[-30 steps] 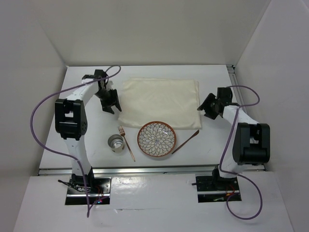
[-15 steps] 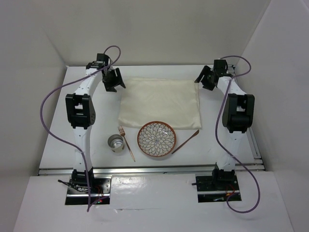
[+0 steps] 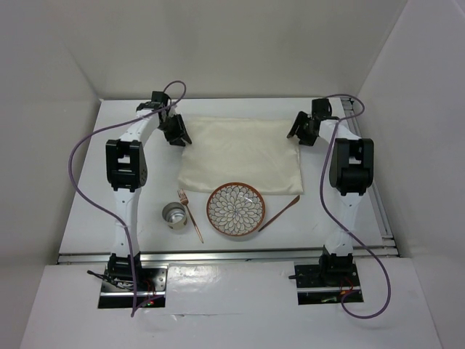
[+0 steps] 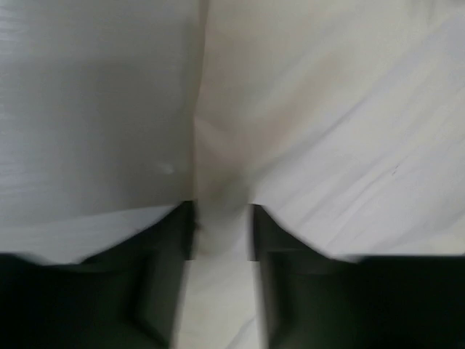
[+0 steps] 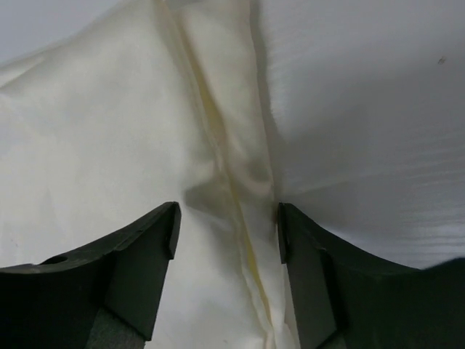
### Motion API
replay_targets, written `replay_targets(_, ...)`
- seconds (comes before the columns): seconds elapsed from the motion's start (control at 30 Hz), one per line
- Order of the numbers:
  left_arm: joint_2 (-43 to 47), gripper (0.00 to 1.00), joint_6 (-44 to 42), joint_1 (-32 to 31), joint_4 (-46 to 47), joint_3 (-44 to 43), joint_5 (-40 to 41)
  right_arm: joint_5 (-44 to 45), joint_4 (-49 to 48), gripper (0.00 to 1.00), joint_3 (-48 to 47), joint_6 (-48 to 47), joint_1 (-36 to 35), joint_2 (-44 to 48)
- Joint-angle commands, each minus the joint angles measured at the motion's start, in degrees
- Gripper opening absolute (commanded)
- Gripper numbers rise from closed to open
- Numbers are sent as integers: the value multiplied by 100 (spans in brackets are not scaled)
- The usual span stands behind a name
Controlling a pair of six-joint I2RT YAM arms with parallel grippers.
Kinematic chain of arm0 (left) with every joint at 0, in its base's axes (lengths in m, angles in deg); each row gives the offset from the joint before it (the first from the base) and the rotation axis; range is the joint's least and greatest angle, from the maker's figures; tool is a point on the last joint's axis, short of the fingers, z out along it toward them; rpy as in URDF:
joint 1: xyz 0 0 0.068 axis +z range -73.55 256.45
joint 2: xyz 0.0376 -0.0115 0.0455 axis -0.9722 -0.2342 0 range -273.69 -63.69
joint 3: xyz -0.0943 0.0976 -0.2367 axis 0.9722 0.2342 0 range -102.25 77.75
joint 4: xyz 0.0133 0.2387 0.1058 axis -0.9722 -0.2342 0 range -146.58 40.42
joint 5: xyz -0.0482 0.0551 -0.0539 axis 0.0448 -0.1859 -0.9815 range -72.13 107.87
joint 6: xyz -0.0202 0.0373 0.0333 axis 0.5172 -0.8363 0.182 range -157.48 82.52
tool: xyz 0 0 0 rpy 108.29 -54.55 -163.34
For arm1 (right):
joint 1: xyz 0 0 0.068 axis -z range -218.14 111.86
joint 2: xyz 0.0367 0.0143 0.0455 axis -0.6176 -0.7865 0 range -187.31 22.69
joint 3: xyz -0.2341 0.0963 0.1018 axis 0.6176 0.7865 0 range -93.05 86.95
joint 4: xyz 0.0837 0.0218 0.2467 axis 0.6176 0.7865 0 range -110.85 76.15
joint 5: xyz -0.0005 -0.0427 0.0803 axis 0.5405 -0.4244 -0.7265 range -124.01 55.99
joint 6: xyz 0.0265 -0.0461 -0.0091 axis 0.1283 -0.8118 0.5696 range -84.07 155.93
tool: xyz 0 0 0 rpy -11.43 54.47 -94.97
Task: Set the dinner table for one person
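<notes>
White walls (image 3: 232, 51) are standing around the table (image 3: 312, 225) on 3 sides. The table is filling the middle of the top view, with silver rails (image 3: 218, 255) along its near and right edges. On it a cream cloth (image 3: 240, 156) is lying flat toward the far side. A patterned plate (image 3: 236, 211) is overlapping the cloth's front edge with its far rim. A fork (image 3: 192, 214) and a metal cup (image 3: 174, 216) are lying left of the plate, and a brown utensil (image 3: 280, 213) right of it, on the bare table.

From above, the left gripper (image 3: 176, 131) is hanging at the cloth's far left corner and the right gripper (image 3: 301, 129) at its far right corner. How their jaws are standing is not showing from there.

The wrist views are giving that. In the left one, which is blurred, the 2 dark fingers (image 4: 163, 254) are standing apart, with the cloth's edge running up between them and bare table to its left. In the right one the fingers (image 5: 142, 254) are standing wider apart, on both sides of a raised fold along the cloth's edge. Both tools are open, and neither is clamping the cloth. The plate and cutlery are showing only in the top view.
</notes>
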Motion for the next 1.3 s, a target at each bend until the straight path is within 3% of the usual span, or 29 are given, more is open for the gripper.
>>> replay_targets(0.0,-195,40,37,17,293,104,-375,-486,87,65,312,-46,-116,-3)
replay_targets(0.1,-256,9,151,158,294,34,-324,-540,87,53,103,-46,-361,-134)
replay_targets(0.13,-256,0,151,288,294,-27,-323,-540,148,43,14,-107,-363,-187)
replay_targets(0.23,-256,0,204,447,294,-107,-323,-540,210,26,-267,-107,-512,-406)
replay_targets(0.27,-256,0,204,448,294,-168,-323,-540,210,14,-320,-107,-565,-407)
replay_targets(0.33,-204,0,152,509,241,-169,-201,-540,210,2,-460,-54,-617,-478)
replay_targets(0.63,86,0,-86,509,486,-443,-376,-339,8,0,-716,271,-618,-715)
replay_targets(0.9,-282,0,-148,457,513,-916,-218,-311,-282,0,-110,376,-389,-381)
replay_targets(0.93,-283,6,-96,457,514,-916,-270,-312,-282,0,-110,376,-389,-381)
replay_targets(0.97,-448,18,-95,457,514,-916,-271,-390,-213,0,-205,307,-389,-450)
replay_targets(1.0,-450,45,-95,457,374,-916,-271,-391,-212,8,-258,236,-389,-451)
replay_targets(1.07,-450,67,-95,457,320,-916,-140,-443,-142,18,-311,236,-389,-451)
replay_targets(1.1,-128,91,-156,457,320,-776,201,-382,-142,33,-312,122,-389,-390)
replay_targets(1.13,-124,91,-157,457,320,-775,204,-382,-142,33,-312,121,-389,-390)
replay_targets(1.23,454,100,-226,457,268,-687,746,-259,-142,67,-364,60,-389,-231)
replay_targets(1.27,612,100,-227,457,189,-687,897,-259,-90,73,-434,60,-389,-179)
